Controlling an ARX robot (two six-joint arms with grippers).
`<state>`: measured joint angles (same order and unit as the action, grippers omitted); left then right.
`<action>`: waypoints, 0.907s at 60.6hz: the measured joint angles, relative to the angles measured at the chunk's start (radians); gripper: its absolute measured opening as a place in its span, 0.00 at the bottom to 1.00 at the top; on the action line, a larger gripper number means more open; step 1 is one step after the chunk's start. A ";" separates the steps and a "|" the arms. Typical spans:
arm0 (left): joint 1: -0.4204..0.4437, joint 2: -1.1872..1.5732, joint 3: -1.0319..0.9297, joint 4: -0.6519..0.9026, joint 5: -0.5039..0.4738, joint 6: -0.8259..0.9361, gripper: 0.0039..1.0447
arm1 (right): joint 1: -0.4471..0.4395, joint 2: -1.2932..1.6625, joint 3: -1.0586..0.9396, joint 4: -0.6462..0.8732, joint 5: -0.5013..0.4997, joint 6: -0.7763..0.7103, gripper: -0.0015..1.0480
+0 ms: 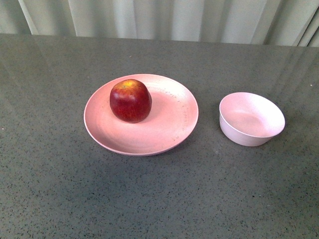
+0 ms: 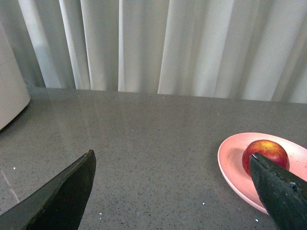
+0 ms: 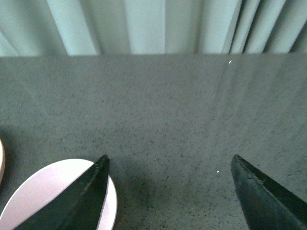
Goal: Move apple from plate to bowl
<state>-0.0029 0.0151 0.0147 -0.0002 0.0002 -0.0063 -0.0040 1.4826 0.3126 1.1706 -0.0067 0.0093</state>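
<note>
I've moved nothing yet: the apple (image 1: 130, 100) sits on the plate (image 1: 167, 127) mid-frame, the bowl (image 1: 244, 137) at right is empty (my left gripper (image 2: 172, 154) is spread wide, my right gripper (image 3: 170, 158) about half open).

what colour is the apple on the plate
Dark red apple with a yellow-orange patch at its top; clearest in the front view.

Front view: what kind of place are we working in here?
Probably a staged test bench, not a lived-in kitchen: a dark speckled stone-like countertop, a pale pleated curtain as backdrop, and only an apple on a pink plate, with a small bowl standing apart beside it.
</note>
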 joint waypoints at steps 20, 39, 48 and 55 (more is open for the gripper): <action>0.000 0.000 0.000 0.000 0.000 0.000 0.92 | 0.002 -0.226 -0.159 -0.081 0.007 -0.006 0.02; 0.000 0.000 0.000 0.000 0.000 0.000 0.92 | 0.002 -0.452 -0.244 -0.226 0.007 -0.006 0.02; 0.000 0.000 0.000 0.000 0.000 0.000 0.92 | 0.002 -0.567 -0.271 -0.312 0.007 -0.006 0.02; 0.000 0.000 0.000 0.000 0.000 0.000 0.92 | 0.002 -0.647 -0.285 -0.379 0.006 -0.006 0.02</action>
<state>-0.0029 0.0151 0.0147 -0.0002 0.0002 -0.0063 -0.0017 0.8356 0.0277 0.7918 -0.0002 0.0032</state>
